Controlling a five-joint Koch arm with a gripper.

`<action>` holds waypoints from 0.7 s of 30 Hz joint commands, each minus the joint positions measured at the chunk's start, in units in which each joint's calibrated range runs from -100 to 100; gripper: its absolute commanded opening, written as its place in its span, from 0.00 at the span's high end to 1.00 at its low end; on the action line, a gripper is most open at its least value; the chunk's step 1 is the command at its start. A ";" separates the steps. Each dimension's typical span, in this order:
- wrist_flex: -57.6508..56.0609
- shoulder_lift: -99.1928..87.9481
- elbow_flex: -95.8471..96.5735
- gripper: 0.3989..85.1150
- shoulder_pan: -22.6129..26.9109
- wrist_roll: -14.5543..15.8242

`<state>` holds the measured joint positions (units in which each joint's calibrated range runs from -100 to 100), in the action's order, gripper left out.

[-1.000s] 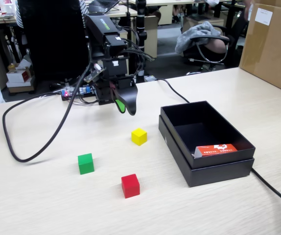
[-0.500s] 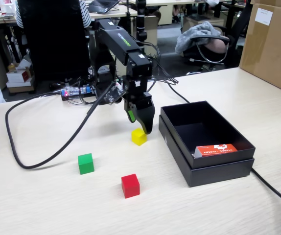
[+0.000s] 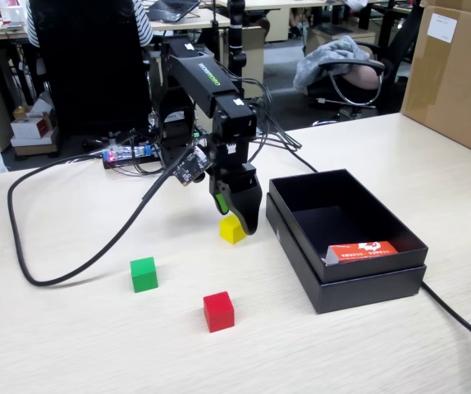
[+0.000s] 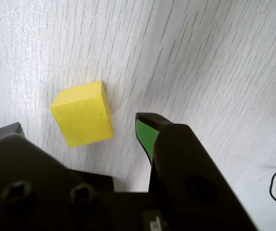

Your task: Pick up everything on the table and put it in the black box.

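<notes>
The yellow cube (image 3: 230, 231) lies on the pale wood table (image 3: 88, 345), just left of the black box (image 3: 368, 289). My gripper (image 3: 238, 217) hangs open right over it, the tips low around the cube. In the wrist view the yellow cube (image 4: 82, 113) sits between the green-padded fingertips (image 4: 145, 132) of the gripper (image 4: 80, 124), untouched on both sides and closer to the tips than to the palm. The green cube (image 3: 144, 274) and the red cube (image 3: 218, 311) rest nearer the table's front, apart from the arm.
A flat red-and-white carton (image 3: 363, 250) lies inside the black box. A big brown cardboard carton (image 3: 455, 74) stands at the back right. A black cable (image 3: 51, 277) loops over the table's left side; another (image 3: 465, 328) runs past the box's front right corner.
The arm has swung forward and down from its raised pose near the base. The open gripper has dropped from above the yellow cube to around it. The cubes have not moved.
</notes>
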<state>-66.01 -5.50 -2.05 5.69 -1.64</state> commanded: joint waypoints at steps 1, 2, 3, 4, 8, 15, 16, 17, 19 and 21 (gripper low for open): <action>-1.51 0.62 -3.75 0.46 -0.05 -0.49; -1.51 1.20 -3.93 0.47 -0.05 -0.49; -1.51 1.77 -3.93 0.47 0.00 -0.49; -1.51 2.35 -4.02 0.47 0.00 -0.49; -1.51 4.53 -4.47 0.48 0.15 -0.49; -2.11 5.90 -4.84 0.54 0.68 -0.73; -2.11 5.90 -4.93 0.58 0.68 -0.83; -2.11 6.13 -4.93 0.62 0.68 -1.03; -2.20 6.25 -4.75 0.65 0.68 -1.22; -2.63 6.48 -4.38 0.65 0.49 -1.42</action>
<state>-66.09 1.75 -4.43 6.18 -2.27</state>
